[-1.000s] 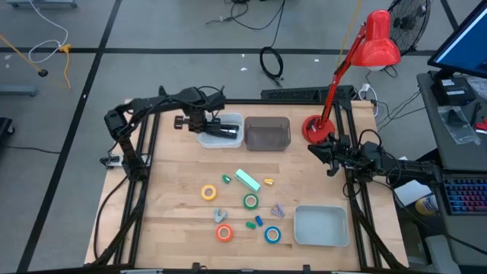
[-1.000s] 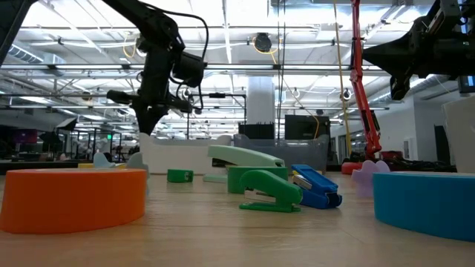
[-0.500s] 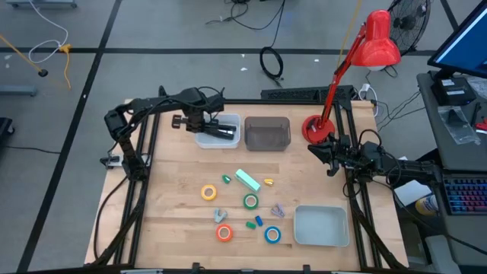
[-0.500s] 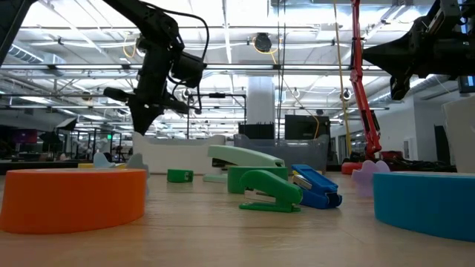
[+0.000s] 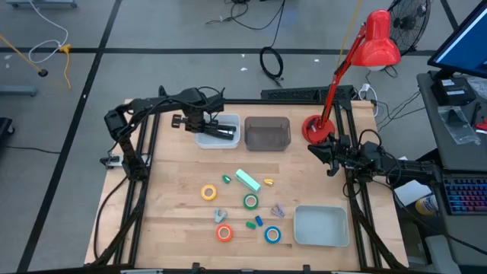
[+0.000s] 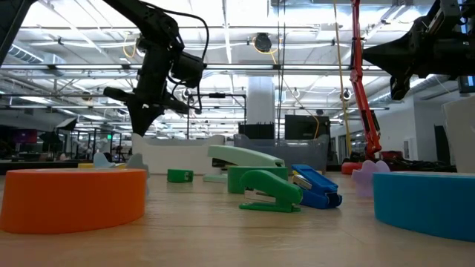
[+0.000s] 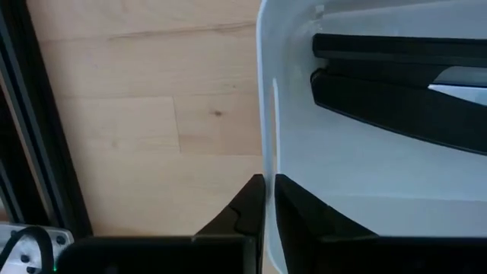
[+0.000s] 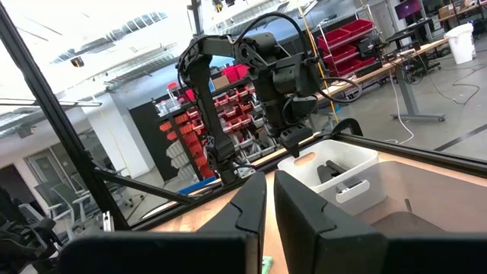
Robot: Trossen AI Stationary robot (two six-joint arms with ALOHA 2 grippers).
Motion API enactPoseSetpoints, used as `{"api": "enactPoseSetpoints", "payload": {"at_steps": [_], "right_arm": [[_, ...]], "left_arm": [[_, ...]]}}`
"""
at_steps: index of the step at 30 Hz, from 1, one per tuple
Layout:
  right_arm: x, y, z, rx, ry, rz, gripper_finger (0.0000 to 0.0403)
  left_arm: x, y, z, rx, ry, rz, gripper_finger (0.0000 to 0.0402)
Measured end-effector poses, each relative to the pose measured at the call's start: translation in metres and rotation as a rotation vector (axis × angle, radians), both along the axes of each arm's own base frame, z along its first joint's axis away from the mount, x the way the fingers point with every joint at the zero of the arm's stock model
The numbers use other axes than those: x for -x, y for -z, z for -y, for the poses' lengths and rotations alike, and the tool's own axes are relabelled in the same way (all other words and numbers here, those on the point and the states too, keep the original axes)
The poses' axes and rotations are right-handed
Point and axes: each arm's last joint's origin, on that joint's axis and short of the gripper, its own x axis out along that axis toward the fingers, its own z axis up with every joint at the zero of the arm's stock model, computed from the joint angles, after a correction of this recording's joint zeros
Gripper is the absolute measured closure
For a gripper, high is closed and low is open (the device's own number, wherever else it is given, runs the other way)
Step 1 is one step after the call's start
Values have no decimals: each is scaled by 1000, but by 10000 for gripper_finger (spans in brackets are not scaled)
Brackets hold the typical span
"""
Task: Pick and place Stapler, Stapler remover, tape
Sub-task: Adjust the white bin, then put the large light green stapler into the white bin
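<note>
High view | my left end effector (image 5: 199, 126) over white bin (image 5: 237, 138), nearly closed, empty | black stapler (image 5: 221, 131) inside | lift straight, clear rim.

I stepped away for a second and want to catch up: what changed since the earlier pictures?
Little: the left gripper, over the white bin with the black stapler, shifted slightly. Right gripper, tape rolls and other items stayed put, but the white bin shifted slightly too.

You won't find any readable text, label, brand, number or sign in these views. The things on the worktop (image 5: 175, 190) show plain surfaces to you, and anything printed in the room behind is too small to make out.
</note>
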Motion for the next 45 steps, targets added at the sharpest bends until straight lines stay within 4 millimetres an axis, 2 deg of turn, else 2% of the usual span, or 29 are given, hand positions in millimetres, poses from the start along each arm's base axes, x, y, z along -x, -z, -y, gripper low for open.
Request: {"api": "enactPoseSetpoints", "payload": {"at_steps": [5, 16, 22, 25, 27, 31, 34, 37, 41, 45], "right_arm": [[0, 0, 0, 0, 0, 0, 383], [0, 0, 0, 0, 0, 0, 383], [0, 0, 0, 0, 0, 0, 383], [0, 0, 0, 0, 0, -1, 383], [0, 0, 0, 0, 0, 1, 383], [0, 0, 0, 0, 0, 0, 383], [0, 0, 0, 0, 0, 0, 383], [0, 0, 0, 0, 0, 0, 383], [0, 0, 0, 0, 0, -1, 383], [0, 0, 0, 0, 0, 0, 383]], "left_arm": [[0, 0, 0, -7, 9, -4, 342], [0, -1, 0, 26, 29, 15, 221], [6, -29, 5, -31, 27, 103, 178], [7, -54, 20, -46, 35, 214, 173], [0, -68, 39, -62, 129, 319, 172], [-25, -85, 90, -157, 467, 485, 172], [-41, -88, 125, -235, 754, 543, 172], [-56, -84, 155, -278, 1002, 570, 172], [-74, -75, 181, -323, 1271, 605, 172], [-93, -60, 192, -369, 1477, 602, 172]]}}
